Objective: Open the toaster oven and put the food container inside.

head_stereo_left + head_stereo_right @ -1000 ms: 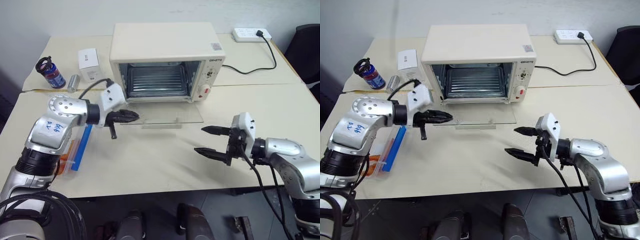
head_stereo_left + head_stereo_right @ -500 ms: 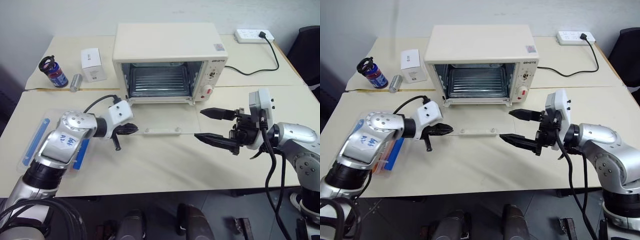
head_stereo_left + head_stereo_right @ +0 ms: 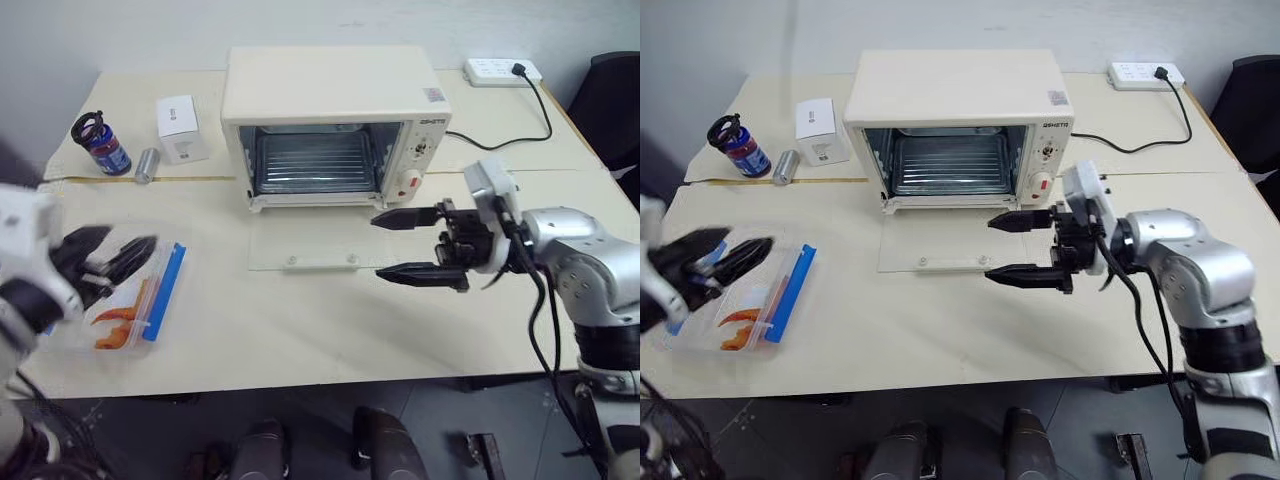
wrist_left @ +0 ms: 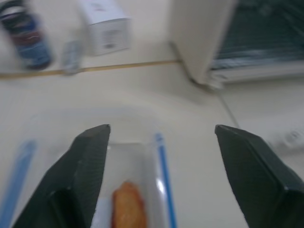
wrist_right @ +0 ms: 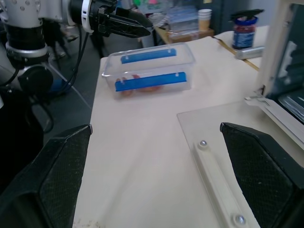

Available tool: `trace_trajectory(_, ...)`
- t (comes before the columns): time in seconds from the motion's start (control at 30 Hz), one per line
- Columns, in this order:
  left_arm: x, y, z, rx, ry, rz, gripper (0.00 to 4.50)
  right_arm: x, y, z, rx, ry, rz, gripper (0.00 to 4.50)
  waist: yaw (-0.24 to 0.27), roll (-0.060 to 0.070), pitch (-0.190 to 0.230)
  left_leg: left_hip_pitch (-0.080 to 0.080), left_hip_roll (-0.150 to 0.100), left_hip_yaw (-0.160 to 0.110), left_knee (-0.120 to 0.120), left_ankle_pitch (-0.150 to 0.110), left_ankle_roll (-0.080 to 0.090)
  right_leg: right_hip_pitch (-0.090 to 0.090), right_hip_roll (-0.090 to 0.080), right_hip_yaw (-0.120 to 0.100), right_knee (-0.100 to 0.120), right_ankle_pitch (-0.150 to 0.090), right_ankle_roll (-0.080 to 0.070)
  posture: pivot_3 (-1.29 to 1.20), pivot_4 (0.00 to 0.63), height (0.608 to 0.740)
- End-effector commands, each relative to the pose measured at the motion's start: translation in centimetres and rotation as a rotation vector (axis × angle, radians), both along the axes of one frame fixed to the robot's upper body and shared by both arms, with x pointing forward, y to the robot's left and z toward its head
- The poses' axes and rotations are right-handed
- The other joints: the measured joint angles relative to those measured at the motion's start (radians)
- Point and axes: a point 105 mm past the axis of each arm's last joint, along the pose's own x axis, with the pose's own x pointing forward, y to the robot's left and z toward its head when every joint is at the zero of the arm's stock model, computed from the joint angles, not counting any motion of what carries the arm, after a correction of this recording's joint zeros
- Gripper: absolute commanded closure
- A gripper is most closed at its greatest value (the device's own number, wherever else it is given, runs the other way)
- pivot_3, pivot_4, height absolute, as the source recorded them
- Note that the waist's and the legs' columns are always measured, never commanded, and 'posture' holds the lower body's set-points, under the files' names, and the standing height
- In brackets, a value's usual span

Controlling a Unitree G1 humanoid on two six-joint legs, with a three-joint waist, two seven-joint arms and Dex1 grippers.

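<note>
The cream toaster oven (image 3: 335, 85) stands at the back middle of the table. Its glass door (image 3: 300, 238) lies open flat in front of it, and the wire rack shows inside. The clear food container (image 3: 135, 300), with blue clip strips and orange pieces, rests on the table at the near left. My left gripper (image 3: 125, 245) hovers open over the container's far end; the left wrist view shows the food container (image 4: 130, 185) lying low between its spread fingers. My right gripper (image 3: 378, 246) is open and points left, just above the door's right edge.
A small white carton (image 3: 178, 128), a blue bottle (image 3: 100, 145) and a small silver cylinder (image 3: 147, 165) stand at the back left. A power strip (image 3: 500, 70) with a black cable lies at the back right. A dark chair (image 3: 615, 100) is off the right edge.
My left arm has swung left and toward the front, from the door's left edge to above the food container, and its gripper has opened. My right gripper has moved left and up, toward the open door.
</note>
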Motion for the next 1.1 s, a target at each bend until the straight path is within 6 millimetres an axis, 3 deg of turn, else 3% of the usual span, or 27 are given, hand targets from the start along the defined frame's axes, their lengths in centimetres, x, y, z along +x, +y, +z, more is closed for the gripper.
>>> trace_trajectory(0.03,-3.0,2.4,-0.5,-0.069,-0.065,0.21,0.2,0.1,0.5,0.5,0.002,-0.044,0.058,0.0,0.004,-0.002,-0.001,0.0,0.0,-0.001,0.001,0.0,0.0,0.001,0.0,-0.001,0.0,0.0,0.0,0.0,0.15,0.74)
trace_trajectory(0.13,-5.2,3.3,-1.5,-0.185,-0.107,0.348,0.2,0.4,1.0,0.2,0.001,-0.036,0.088,0.0,0.002,-0.004,-0.002,0.001,0.005,-0.002,0.004,-0.003,0.002,0.003,-0.003,0.0,0.0,0.0,0.0,0.0,0.15,0.74)
trace_trajectory(0.2,-6.5,2.6,-1.6,-0.207,-0.153,0.405,0.2,0.4,1.2,0.1,-0.003,-0.033,0.104,0.0,-0.001,-0.007,-0.004,0.001,0.006,-0.003,0.005,-0.004,0.001,0.004,-0.002,-0.001,0.0,0.0,0.0,0.0,0.15,0.74)
trace_trajectory(0.33,-7.9,1.1,-1.5,-0.421,-0.135,0.459,0.2,0.3,1.4,0.0,-0.001,-0.028,0.116,0.0,-0.004,-0.008,-0.005,0.009,0.011,-0.003,0.005,-0.011,0.0,0.01,-0.009,0.007,-0.002,-0.001,-0.003,0.0,0.15,0.74)
trace_trajectory(0.53,-7.4,1.1,-2.6,-0.694,-0.028,0.61,0.2,-0.3,1.3,-0.3,0.007,-0.016,0.104,0.0,-0.001,-0.002,-0.008,0.014,0.008,-0.004,0.004,-0.012,0.0,0.014,-0.012,0.004,-0.004,-0.007,-0.013,0.0,0.15,0.74)
trace_trajectory(0.63,-7.0,1.1,-3.7,-0.766,0.03,0.681,0.2,-0.7,1.1,-0.2,0.016,-0.017,0.085,0.0,-0.003,-0.002,-0.008,0.015,0.009,-0.002,0.004,-0.013,-0.001,0.015,-0.003,0.005,-0.004,-0.007,-0.014,0.0,0.15,0.74)
trace_trajectory(0.77,-5.8,0.9,-4.8,-0.809,0.115,0.708,0.2,-1.0,0.7,-0.2,0.029,-0.02,0.038,0.0,-0.002,-0.001,-0.008,0.016,0.008,0.0,0.004,-0.014,-0.001,0.015,0.002,0.005,-0.004,-0.008,-0.016,0.0,0.15,0.74)
trace_trajectory(1.03,-4.1,2.8,-7.9,-0.877,0.292,0.822,0.2,-1.9,0.3,-0.1,0.05,-0.032,-0.024,0.0,-0.001,-0.001,-0.008,0.018,0.009,0.002,0.004,-0.014,-0.002,0.015,0.004,0.0,-0.004,-0.008,-0.016,0.0,0.15,0.74)
trace_trajectory(1.1,-3.8,3.2,-8.7,-0.888,0.326,0.846,0.59,-2.0,0.1,0.2,0.054,-0.038,-0.043,0.0,0.0,-0.001,-0.008,0.018,0.009,0.002,0.003,-0.014,-0.002,0.015,0.004,-0.001,-0.004,-0.008,-0.016,0.0,0.15,0.74)
